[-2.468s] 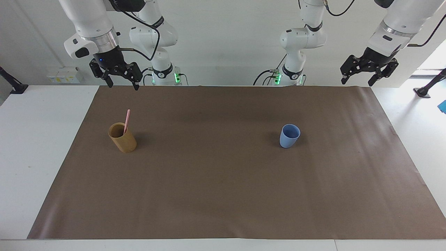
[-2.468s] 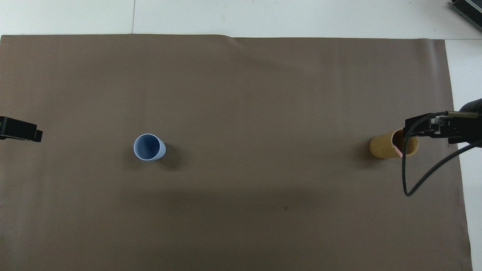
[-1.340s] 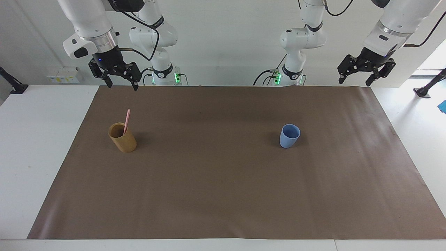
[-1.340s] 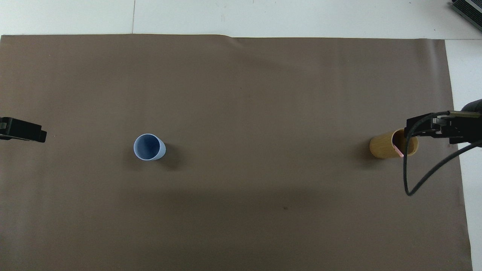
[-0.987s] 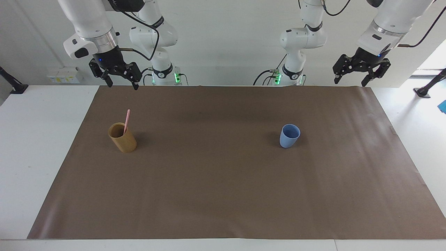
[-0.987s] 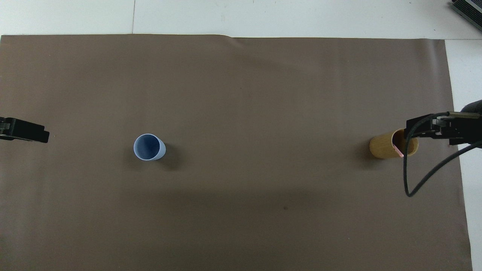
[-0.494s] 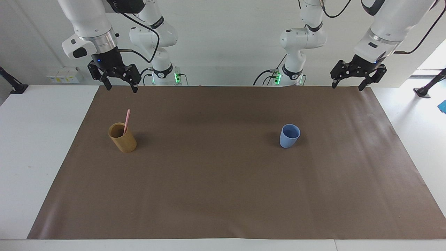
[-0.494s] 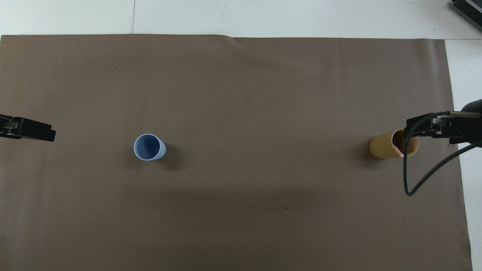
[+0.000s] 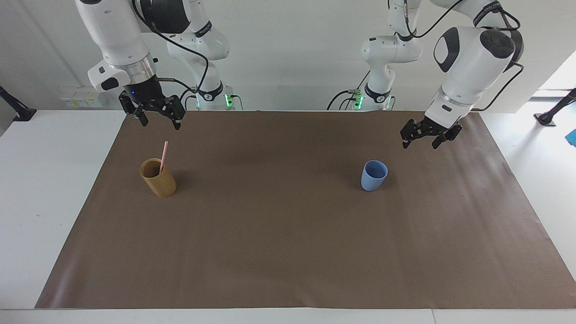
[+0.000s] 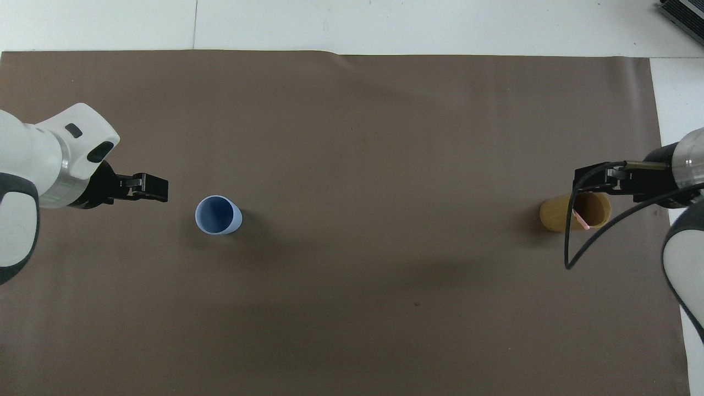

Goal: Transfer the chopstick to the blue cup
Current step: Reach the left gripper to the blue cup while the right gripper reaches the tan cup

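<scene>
Chopstick (image 9: pixel 164 155): a thin pale pink stick standing tilted in the tan cup (image 9: pixel 158 177), its top leaning toward one o'clock in the facing view, well apart from its goal.
Blue cup (image 9: pixel 374 175): upright on the brown mat (image 9: pixel 288 252), toward the left arm's end, apparently empty, though its bottom is hard to read.
Right gripper (image 9: pixel 159 117): fingers apart, holding nothing, hanging in the air at twelve o'clock above the chopstick's tip in the facing view.
Left gripper (image 9: pixel 420 140): fingers apart and empty, over the mat at about one o'clock from the blue cup in the facing view.
Risk: the stick is slim and slanted, so closing off-centre could knock it aside or tip the tan cup.
Risk at delivery: the light blue cup may topple if the stick strikes its rim.
</scene>
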